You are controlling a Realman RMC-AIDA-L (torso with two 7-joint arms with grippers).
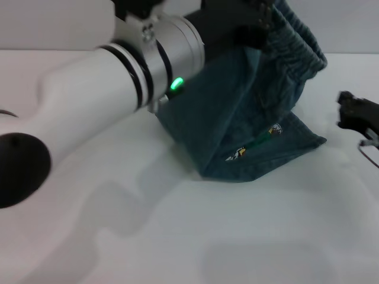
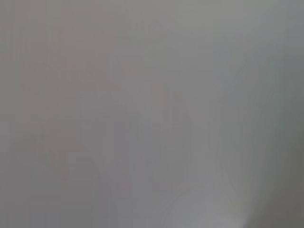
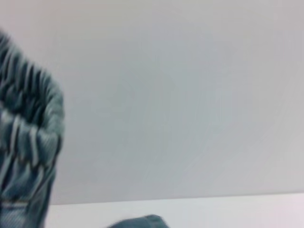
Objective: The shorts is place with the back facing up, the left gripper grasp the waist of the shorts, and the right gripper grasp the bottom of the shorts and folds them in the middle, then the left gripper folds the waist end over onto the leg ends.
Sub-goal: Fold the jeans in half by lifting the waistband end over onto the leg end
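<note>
In the head view my left gripper [image 1: 256,22] is raised at the top centre, shut on the puckered waist [image 1: 302,50] of the blue denim shorts [image 1: 237,112]. The shorts hang from it as a folded sheet sloping down to the table. The leg ends [image 1: 266,158] rest on the white surface, with the small cartoon print [image 1: 273,130] showing near them. My right gripper [image 1: 355,112] sits low at the right edge, apart from the cloth. The right wrist view catches the ruffled waist [image 3: 28,123] off to one side. The left wrist view shows only a plain grey blur.
The white table [image 1: 177,236] stretches in front of and around the shorts. My thick silver-white left arm [image 1: 89,100] crosses the left half of the head view and hides the table behind it.
</note>
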